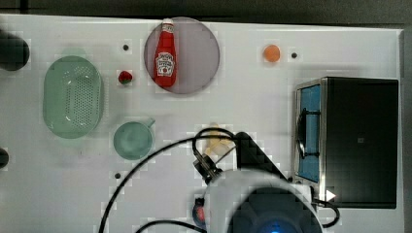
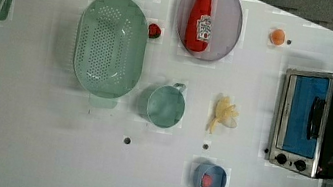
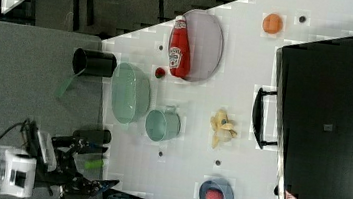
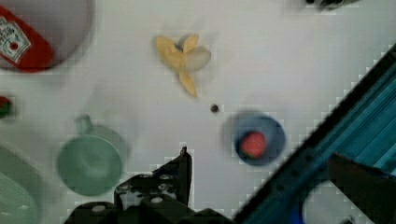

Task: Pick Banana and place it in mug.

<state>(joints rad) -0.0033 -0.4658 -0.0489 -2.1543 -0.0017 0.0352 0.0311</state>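
- The banana (image 2: 223, 113) lies pale yellow on the white table (image 2: 41, 104), peel splayed open, between the mug (image 2: 166, 106) and the toaster oven (image 2: 319, 123).
- The teal mug stands upright and empty, just beside the green perforated basket (image 2: 110, 44).
- Close by sit a blue bowl (image 2: 209, 180) holding a red fruit, and a ketchup bottle (image 2: 201, 15) on a grey plate (image 2: 228, 25).
- The gripper (image 3: 93, 168) hangs high over the table, jaws spread wide, holding nothing.
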